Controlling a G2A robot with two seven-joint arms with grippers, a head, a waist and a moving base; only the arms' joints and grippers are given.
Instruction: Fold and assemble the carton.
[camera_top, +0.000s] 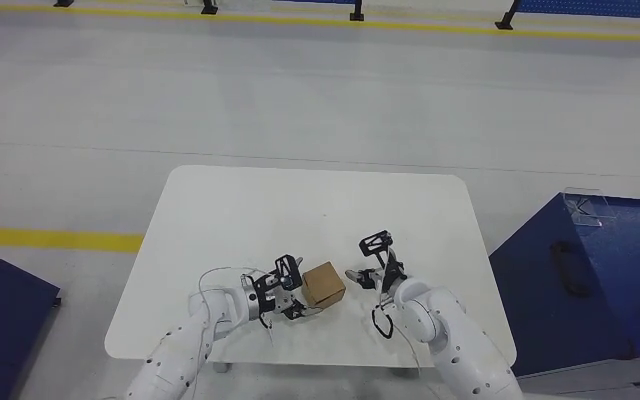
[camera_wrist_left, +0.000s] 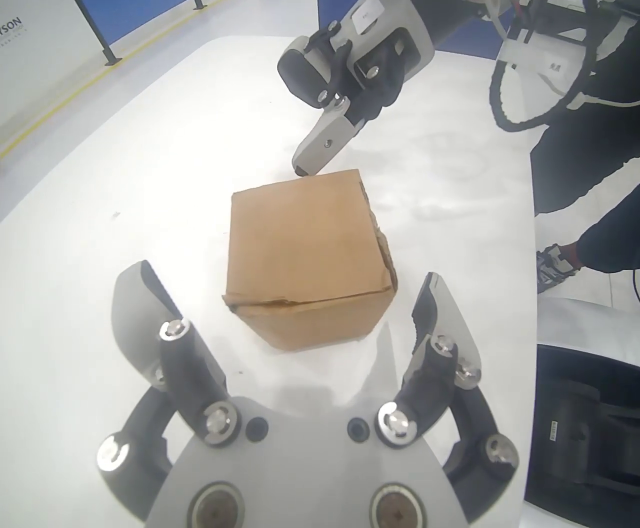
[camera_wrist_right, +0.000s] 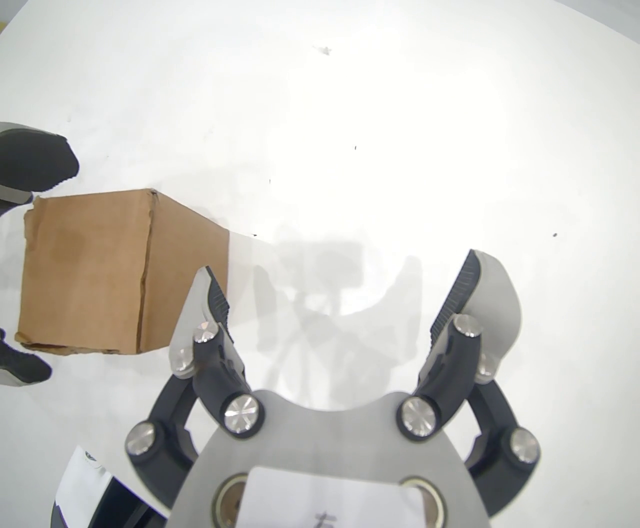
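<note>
Carton (camera_top: 323, 284) is sitting closed on the table (camera_top: 300, 200), between the grippers. Left gripper (camera_wrist_left: 289, 275) is gaping, fingers flanking the carton's near end. Right gripper (camera_wrist_right: 340, 264) is gaping too, one fingertip just beside the carton.

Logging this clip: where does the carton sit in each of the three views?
Top view: carton on the white table, toward its near edge, between left gripper and right gripper.
Left wrist view: carton just ahead of its open fingers, right gripper beyond it.
Right wrist view: carton beside one of its fingers.
Shared landmark: the left gripper, flanking the carton.
</note>
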